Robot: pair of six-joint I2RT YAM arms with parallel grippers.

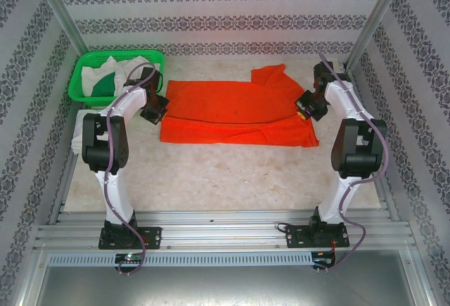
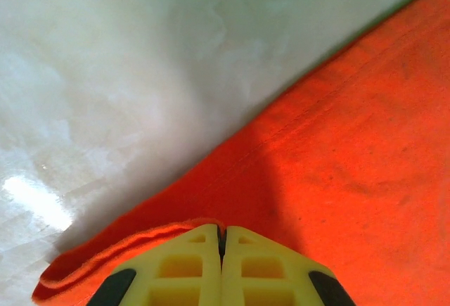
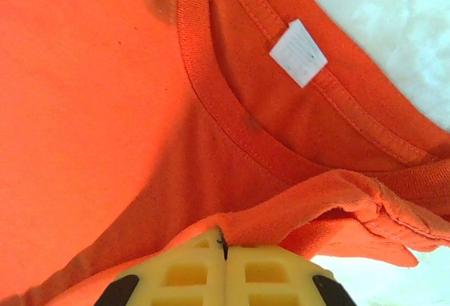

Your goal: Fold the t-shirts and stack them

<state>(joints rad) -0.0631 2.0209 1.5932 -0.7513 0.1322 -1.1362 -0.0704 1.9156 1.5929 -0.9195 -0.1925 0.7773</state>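
From above, the orange t-shirt (image 1: 232, 112) lies partly folded across the far half of the table (image 1: 211, 179), its long sides running left to right and one sleeve poking towards the far edge. The left gripper (image 1: 154, 108) sits at the shirt's left end and the right gripper (image 1: 306, 105) at its right end. In the table's far left corner stands a green mesh basket (image 1: 119, 55), holding crumpled white cloth (image 1: 93, 77) and a patch of dark green cloth (image 1: 105, 89). The left wrist camera brings out detail the overhead view lacks. The gripper's (image 2: 221, 234) yellow waffle-ribbed fingers (image 2: 186, 267) are pressed together, with the rolled lip of the shirt's (image 2: 351, 144) hem drawn up and nipped at their tips. A stitched seam runs parallel to that edge, and the bare table (image 2: 140, 74) beside it is pale, glossy and marbled. The right wrist camera shows the neck end. The gripper's (image 3: 223, 241) yellow fingers (image 3: 264, 274) are closed on a bunched fold of the shirt (image 3: 91, 109), just below the ribbed collar (image 3: 200, 88). A small white neck label (image 3: 298, 51) is sewn inside the back of the neck, and a dull stain (image 3: 158, 0) marks the soft knit near the collar. Pale table (image 3: 380, 10) shows at the upper right.
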